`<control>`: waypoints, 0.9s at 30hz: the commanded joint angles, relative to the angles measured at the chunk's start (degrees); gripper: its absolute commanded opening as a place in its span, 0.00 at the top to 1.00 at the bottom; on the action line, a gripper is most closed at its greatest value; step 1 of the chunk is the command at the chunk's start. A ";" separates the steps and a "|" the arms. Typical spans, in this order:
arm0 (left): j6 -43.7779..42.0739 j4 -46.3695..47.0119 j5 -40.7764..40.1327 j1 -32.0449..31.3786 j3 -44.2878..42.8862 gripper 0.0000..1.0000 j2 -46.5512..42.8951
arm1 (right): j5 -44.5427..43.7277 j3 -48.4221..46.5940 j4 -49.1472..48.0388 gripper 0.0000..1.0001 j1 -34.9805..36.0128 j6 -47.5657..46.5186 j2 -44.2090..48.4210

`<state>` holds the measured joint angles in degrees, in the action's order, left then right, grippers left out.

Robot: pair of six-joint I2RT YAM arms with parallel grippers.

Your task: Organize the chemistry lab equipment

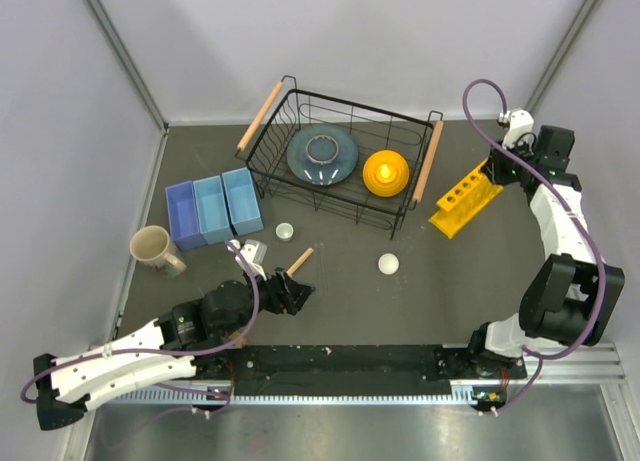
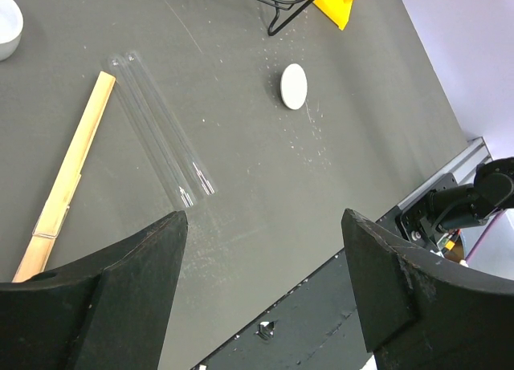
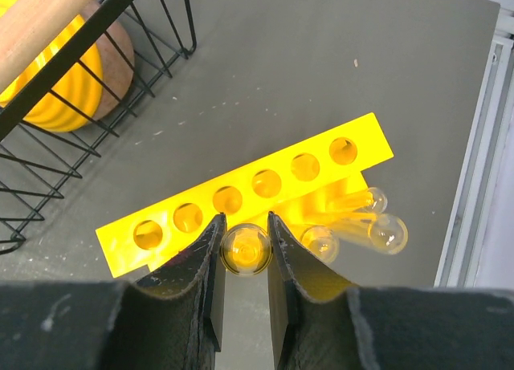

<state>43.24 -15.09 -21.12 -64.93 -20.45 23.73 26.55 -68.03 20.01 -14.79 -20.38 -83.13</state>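
The yellow rack (image 1: 465,201) stands right of the basket; in the right wrist view (image 3: 265,181) its row of holes is empty, and three clear tubes (image 3: 385,232) stand in it behind that row. My right gripper (image 3: 245,225) is shut on a clear tube (image 3: 245,250) and holds it upright just above the rack. My left gripper (image 2: 265,217) is open and empty, above the table near two clear tubes (image 2: 161,141) lying side by side. A wooden stick (image 2: 68,177) lies left of them. One white round piece (image 2: 294,87) lies beyond, another (image 1: 285,231) farther left.
A black wire basket (image 1: 340,216) with wooden handles holds a grey-blue plate (image 1: 322,153) and an orange bowl (image 1: 386,172). Three blue bins (image 1: 212,209) and a beige mug (image 1: 155,249) stand at the left. The table's metal front rail (image 2: 450,173) is near the left gripper.
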 commanded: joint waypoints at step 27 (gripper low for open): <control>2.98 1.29 0.29 0.15 0.50 0.12 -1.58 | 4.04 3.96 -3.75 0.50 -0.24 -0.63 8.50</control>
<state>45.15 -15.16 -21.30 -64.93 -19.92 22.24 28.42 -62.98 15.90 -14.79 -20.56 -80.64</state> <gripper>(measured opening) 0.868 0.460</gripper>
